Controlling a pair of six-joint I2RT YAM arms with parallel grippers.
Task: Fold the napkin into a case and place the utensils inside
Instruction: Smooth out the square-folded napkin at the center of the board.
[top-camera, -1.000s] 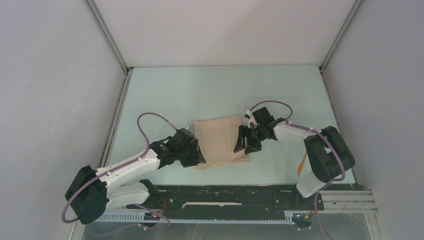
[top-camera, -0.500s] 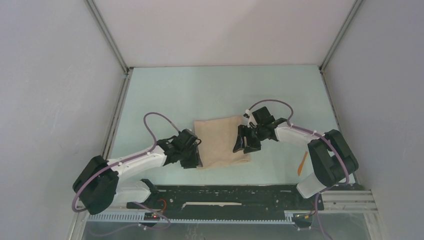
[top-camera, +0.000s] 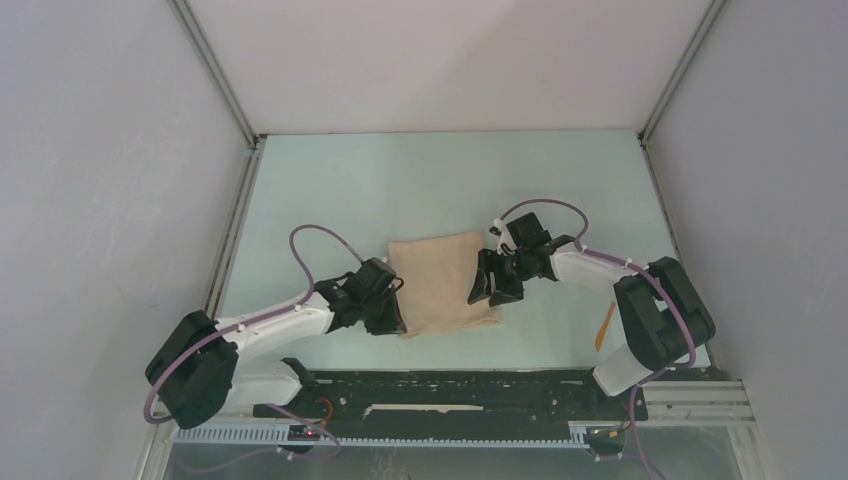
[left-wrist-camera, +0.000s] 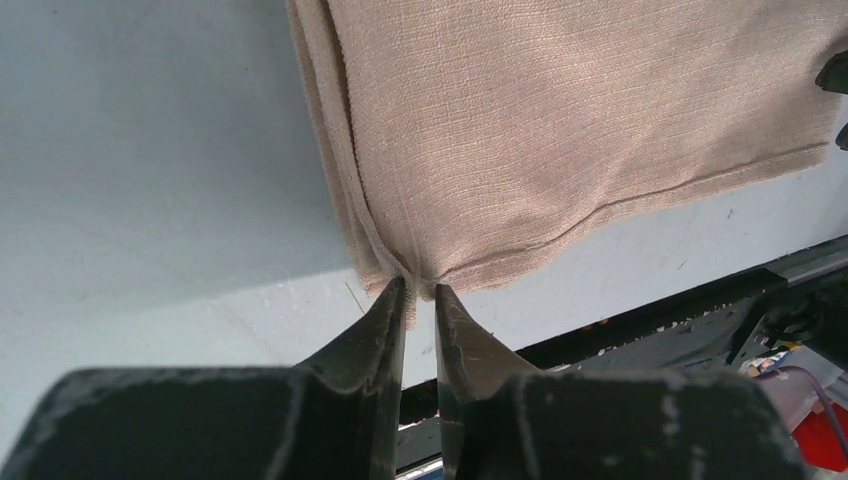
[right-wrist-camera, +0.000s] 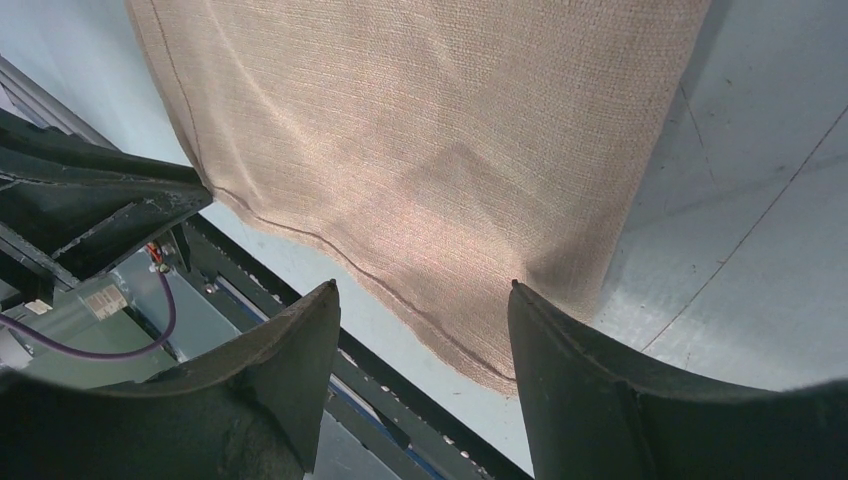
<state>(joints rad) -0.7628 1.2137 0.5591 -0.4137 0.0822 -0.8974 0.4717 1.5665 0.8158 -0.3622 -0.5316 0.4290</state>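
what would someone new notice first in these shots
A folded beige napkin lies in the middle of the pale table. The left gripper pinches its near-left corner with jaws almost closed, while the right gripper hangs with jaws wide over the near-right corner. One thin orange utensil lies apart, near the table's right edge.

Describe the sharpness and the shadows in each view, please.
Top external: even soft light, no glare. Left wrist: napkin weave sharp, left gripper dark and slightly blurred. Right wrist: weave sharp, soft shadow on table along the cloth's edge, right gripper dark, blurred.
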